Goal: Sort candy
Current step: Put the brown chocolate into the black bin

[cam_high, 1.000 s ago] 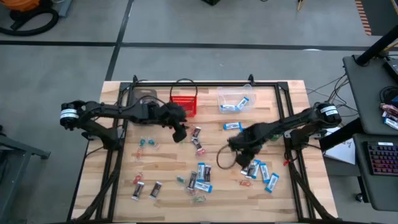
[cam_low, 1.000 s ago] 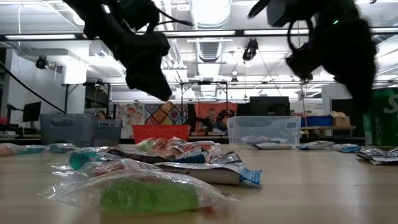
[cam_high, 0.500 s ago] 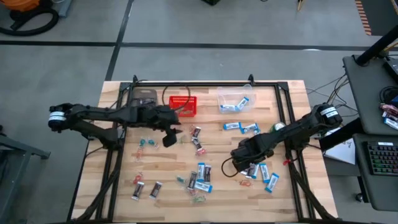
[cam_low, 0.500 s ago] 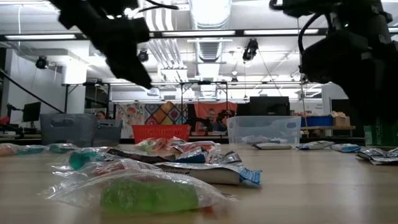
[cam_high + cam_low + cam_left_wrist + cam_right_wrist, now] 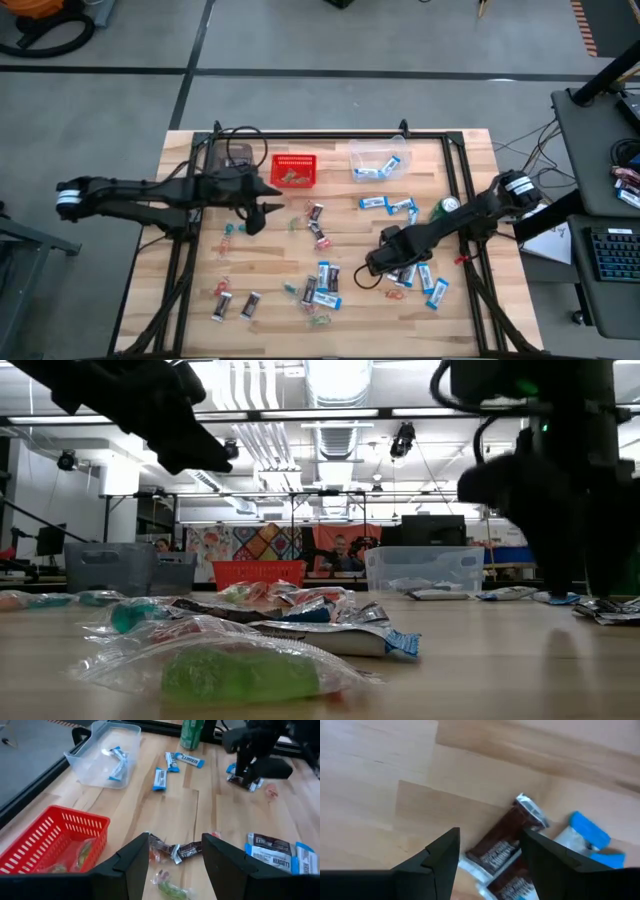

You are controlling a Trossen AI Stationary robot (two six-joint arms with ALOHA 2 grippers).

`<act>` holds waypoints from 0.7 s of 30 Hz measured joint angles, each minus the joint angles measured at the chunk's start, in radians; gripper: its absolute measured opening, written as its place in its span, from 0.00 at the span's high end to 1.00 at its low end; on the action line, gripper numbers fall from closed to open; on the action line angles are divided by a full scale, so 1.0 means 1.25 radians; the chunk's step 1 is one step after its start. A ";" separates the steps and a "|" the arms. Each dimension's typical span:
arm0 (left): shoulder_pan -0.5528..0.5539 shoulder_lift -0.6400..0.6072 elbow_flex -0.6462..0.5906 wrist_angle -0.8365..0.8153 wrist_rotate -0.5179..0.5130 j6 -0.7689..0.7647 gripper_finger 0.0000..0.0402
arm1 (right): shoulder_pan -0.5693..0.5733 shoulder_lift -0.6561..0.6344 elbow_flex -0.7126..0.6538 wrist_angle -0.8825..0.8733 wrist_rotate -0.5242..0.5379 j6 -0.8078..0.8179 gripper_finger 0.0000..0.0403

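Note:
Candy lies scattered over the wooden table: blue-and-white packets (image 5: pixel 372 203), dark brown bars (image 5: pixel 316 224) and small twist-wrapped pieces (image 5: pixel 235 229). My right gripper (image 5: pixel 383 264) points down, open, just over a cluster of packets (image 5: pixel 422 276). In its wrist view a brown bar (image 5: pixel 501 845) lies under the gap between the fingers (image 5: pixel 491 834), beside a blue packet (image 5: pixel 588 833). My left gripper (image 5: pixel 256 218) hangs open and empty above the table's left half, looking over two dark bars (image 5: pixel 172 851). A few sweets lie in the red mesh basket (image 5: pixel 293 170), and blue packets in the clear bin (image 5: pixel 378 159).
A green can (image 5: pixel 445 206) stands right of the blue packets. Black frame rails (image 5: pixel 183 260) run along the table's sides and far edge. A grey object (image 5: pixel 232 156) sits at the far left. A heap of packets and bars (image 5: pixel 322 285) lies mid-table toward the near edge.
My left gripper has drawn back from the spot in front of the red basket toward the table's left edge, rising a little. My right gripper has sunk toward the table and shifted toward the near edge, rolling about its own axis, and now stands over the packet cluster.

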State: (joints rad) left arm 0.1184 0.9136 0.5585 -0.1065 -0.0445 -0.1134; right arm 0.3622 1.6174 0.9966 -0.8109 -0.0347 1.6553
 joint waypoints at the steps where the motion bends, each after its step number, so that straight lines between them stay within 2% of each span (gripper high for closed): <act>1: 0.000 -0.004 -0.004 0.000 0.000 0.000 0.59 | 0.000 0.015 0.000 0.004 -0.007 0.000 0.50; 4: 0.000 -0.008 -0.009 0.000 0.000 0.009 0.59 | 0.000 0.052 0.002 0.008 -0.023 -0.005 0.50; 9: 0.000 0.000 -0.009 0.010 0.000 0.032 0.59 | 0.001 0.076 0.004 0.059 0.019 -0.013 0.54; 12: 0.000 0.006 -0.001 0.016 0.000 0.045 0.59 | 0.001 0.075 0.005 0.080 0.048 -0.018 0.63; 18: 0.000 0.006 -0.013 0.065 0.005 0.041 0.59 | 0.000 0.057 0.004 0.080 0.110 -0.092 0.89; 21: -0.002 0.013 -0.035 0.102 0.050 0.021 0.59 | -0.002 0.032 0.001 0.077 0.131 -0.150 0.95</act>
State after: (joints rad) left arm 0.1159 0.9302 0.5147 0.0209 0.0186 -0.0866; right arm 0.3599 1.6574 0.9983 -0.7150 0.1296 1.4682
